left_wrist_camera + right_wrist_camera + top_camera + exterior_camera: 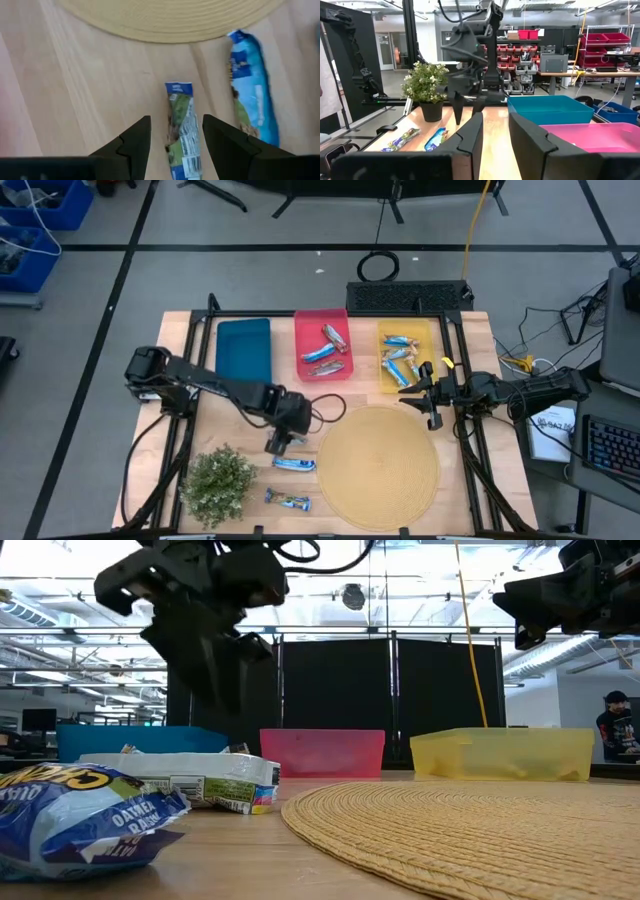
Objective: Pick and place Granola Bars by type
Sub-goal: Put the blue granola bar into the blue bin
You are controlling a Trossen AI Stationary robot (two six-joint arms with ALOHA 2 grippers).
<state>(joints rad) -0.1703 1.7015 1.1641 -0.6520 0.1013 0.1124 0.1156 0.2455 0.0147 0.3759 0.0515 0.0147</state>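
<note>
Two wrapped granola bars lie flat on the wood near the table's near edge, left of the mat: one (294, 464) with a blue, white and green wrapper (181, 131), and a blue one (287, 500) nearer the edge (250, 97). More bars lie in the red bin (325, 345) and the yellow bin (400, 360). My left gripper (280, 442) is open and hovers above the first bar, a finger on either side of it (176, 122), clear of it in the low view (215, 690). My right gripper (425, 395) (495, 127) is open and waits above the table beside the yellow bin.
A blue bin (245, 348) stands left of the red one at the far side. A round woven mat (378, 465) covers the near right of the table. A potted green plant (218, 480) stands at the near left corner, close to the loose bars.
</note>
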